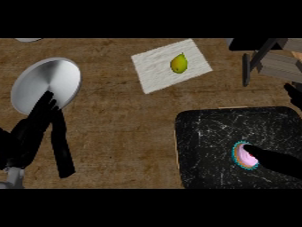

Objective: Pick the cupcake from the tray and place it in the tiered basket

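Note:
The cupcake (244, 155), pink-topped in a teal wrapper, sits on the black tray (212, 137) at the lower right. My right hand (280, 162) comes in from the right edge; one black digit lies against the cupcake's right side and hides part of it. Its other fingers (300, 99) stretch straight up along the right edge, apart from the cupcake, so the hand is open. The tiered basket (280, 62), grey wood on dark legs, stands at the top right beyond the tray. My left hand (32, 133) rests open at the left, fingers straight and holding nothing.
A round silver plate (45, 82) lies at the upper left, its lower edge overlapped by my left hand's fingertips. A white napkin (160, 66) at top centre carries a yellow-green fruit (179, 63). Bare wooden counter (120, 133) lies between my left hand and the tray.

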Controlling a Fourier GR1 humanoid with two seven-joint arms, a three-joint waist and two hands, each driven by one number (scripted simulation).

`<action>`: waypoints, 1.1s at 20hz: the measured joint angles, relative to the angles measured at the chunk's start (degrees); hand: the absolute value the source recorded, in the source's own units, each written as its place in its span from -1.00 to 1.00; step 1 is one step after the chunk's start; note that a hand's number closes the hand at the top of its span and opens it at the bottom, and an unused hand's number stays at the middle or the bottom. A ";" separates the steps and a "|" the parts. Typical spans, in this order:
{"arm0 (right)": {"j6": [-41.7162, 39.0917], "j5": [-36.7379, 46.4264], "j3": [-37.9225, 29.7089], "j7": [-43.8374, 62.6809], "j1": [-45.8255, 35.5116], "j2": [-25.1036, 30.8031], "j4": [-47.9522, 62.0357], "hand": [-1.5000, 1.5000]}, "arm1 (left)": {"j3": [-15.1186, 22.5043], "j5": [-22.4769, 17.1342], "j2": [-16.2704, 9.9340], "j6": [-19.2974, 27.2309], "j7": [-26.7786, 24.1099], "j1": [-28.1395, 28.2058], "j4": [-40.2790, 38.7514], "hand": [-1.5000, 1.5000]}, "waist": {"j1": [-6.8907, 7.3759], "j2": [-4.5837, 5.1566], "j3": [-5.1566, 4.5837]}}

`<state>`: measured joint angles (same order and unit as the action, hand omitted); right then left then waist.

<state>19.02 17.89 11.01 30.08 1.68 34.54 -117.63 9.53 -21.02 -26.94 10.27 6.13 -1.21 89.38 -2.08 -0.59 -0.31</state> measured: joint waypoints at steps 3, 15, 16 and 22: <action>-8.05 1.16 0.62 6.88 0.27 7.35 -3.60 -1.00 | 0.16 0.23 -0.10 -0.09 0.60 -0.54 0.08 0.00 | 0.32 0.08 -0.08; -29.43 -13.92 7.05 33.54 -8.61 16.83 -15.41 -1.00 | 0.24 0.47 0.56 -1.62 2.40 -2.76 0.60 0.00 | 2.69 0.58 0.05; -29.45 -13.98 7.68 34.40 -9.90 16.54 -15.12 -1.00 | -0.24 0.24 0.16 -2.28 2.43 -2.68 0.53 0.00 | 2.80 0.60 0.07; -28.47 -8.68 12.92 36.28 -11.40 13.36 -11.54 -1.00 | -1.30 0.84 0.89 -2.63 2.26 -3.90 -1.07 0.00 | 2.61 0.60 0.16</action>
<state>-9.45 9.21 23.93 66.37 -9.72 47.91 -129.17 8.23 -20.18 -26.05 7.64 8.39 -5.11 88.31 0.53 0.02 -0.15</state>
